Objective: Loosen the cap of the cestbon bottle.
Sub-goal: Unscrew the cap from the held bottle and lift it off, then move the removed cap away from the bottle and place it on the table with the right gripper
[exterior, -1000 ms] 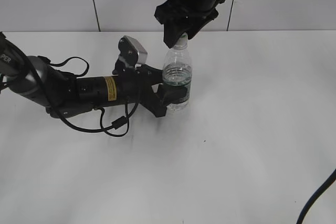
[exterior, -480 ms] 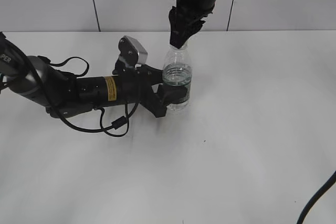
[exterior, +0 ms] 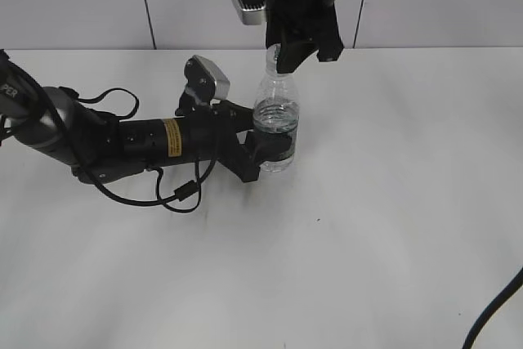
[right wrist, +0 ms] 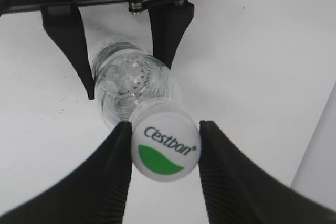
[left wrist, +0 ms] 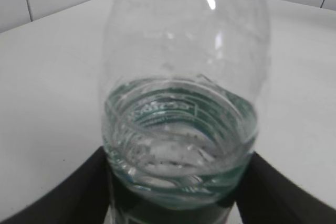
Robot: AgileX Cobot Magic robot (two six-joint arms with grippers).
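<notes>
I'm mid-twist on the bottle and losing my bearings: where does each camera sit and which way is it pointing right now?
Exterior view: in front of the table, looking down at a slant; shows both arms, the left gripper around the bottle, the right gripper at its top.
Left wrist view: low, facing sideways at the bottle; dark gripper parts show at the bottom corners.
Right wrist view: above, looking straight down on the cap between its fingers; the left gripper shows below.
Shared: every view shows the bottle.

A plain white table (exterior: pixel 384 226); one small clear cestbon bottle (exterior: pixel 275 124) stands upright on it; a black cable (exterior: pixel 176 196) loops nearby.
</notes>
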